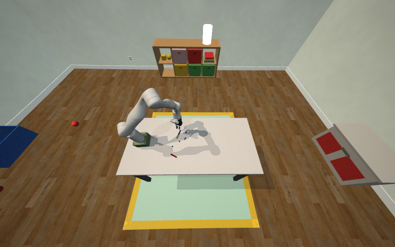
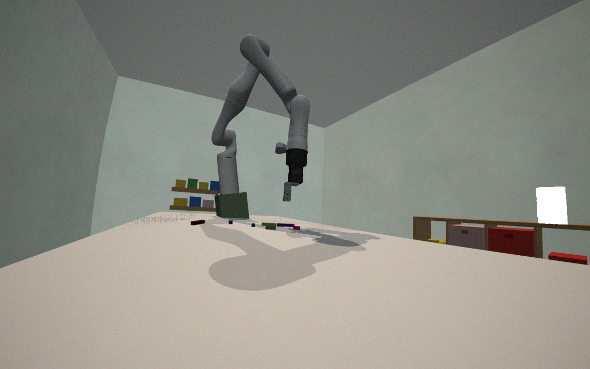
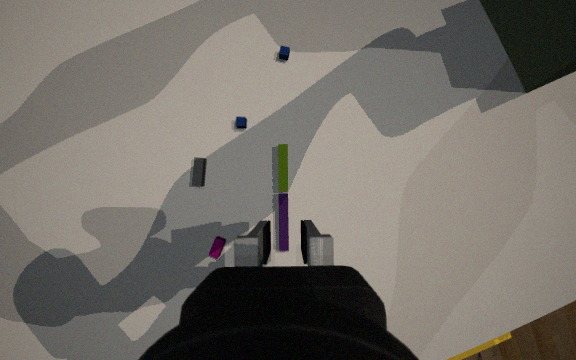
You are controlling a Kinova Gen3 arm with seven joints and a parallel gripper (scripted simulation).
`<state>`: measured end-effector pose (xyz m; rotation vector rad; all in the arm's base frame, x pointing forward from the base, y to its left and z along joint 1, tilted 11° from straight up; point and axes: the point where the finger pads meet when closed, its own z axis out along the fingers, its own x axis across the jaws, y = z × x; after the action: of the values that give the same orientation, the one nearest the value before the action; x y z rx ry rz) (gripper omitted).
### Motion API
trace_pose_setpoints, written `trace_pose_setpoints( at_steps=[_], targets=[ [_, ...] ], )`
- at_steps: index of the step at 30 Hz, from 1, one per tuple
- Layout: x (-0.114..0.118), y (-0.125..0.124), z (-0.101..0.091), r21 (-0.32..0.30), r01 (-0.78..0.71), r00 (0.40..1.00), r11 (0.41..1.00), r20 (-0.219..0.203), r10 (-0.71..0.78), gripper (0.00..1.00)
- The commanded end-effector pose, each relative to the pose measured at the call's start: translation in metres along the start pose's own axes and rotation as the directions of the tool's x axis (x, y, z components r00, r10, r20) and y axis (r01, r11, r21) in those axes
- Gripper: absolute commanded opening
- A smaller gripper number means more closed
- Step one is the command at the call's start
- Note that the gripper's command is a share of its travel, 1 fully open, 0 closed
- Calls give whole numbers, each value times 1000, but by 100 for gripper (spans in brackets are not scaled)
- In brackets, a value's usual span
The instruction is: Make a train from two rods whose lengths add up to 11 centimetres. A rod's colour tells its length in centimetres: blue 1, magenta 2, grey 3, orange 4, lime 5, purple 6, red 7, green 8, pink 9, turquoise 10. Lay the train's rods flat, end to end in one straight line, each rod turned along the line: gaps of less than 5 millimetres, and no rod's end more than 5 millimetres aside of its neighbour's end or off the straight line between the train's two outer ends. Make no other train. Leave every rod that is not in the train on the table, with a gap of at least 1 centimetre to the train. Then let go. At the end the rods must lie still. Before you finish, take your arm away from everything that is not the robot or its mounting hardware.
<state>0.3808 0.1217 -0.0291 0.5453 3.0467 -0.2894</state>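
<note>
A lime rod (image 3: 283,168) (image 1: 177,136) (image 2: 268,224) and a purple rod (image 3: 283,222) (image 1: 179,132) (image 2: 285,224) lie flat on the table, end to end in one straight line, with at most a hairline gap in the wrist view. My gripper (image 3: 285,235) (image 1: 177,128) (image 2: 287,200) is open and empty. It hangs above the purple rod, clear of it. A grey rod (image 3: 198,172) (image 1: 184,138) (image 2: 270,227) and a magenta rod (image 3: 217,247) (image 1: 185,132) (image 2: 296,227) lie apart to one side of that line.
Two blue rods (image 3: 241,122) (image 3: 284,53) lie beyond the grey rod, towards the red rod (image 1: 174,155) (image 2: 197,222). The red rod lies nearer the table's front edge in the top view. The arm's green base (image 1: 141,139) stands at the table's left.
</note>
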Motion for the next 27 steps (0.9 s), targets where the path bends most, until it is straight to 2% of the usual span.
trace_pose_setpoints(
  at_steps=[1, 2, 27],
  targets=[
    [-3, 1, -4, -6, -3, 1000, 1000, 7, 3, 54],
    [-3, 1, -4, -6, -3, 1000, 1000, 7, 3, 100],
    [-3, 1, -6, -6, -3, 1000, 1000, 7, 3, 100]
  ],
)
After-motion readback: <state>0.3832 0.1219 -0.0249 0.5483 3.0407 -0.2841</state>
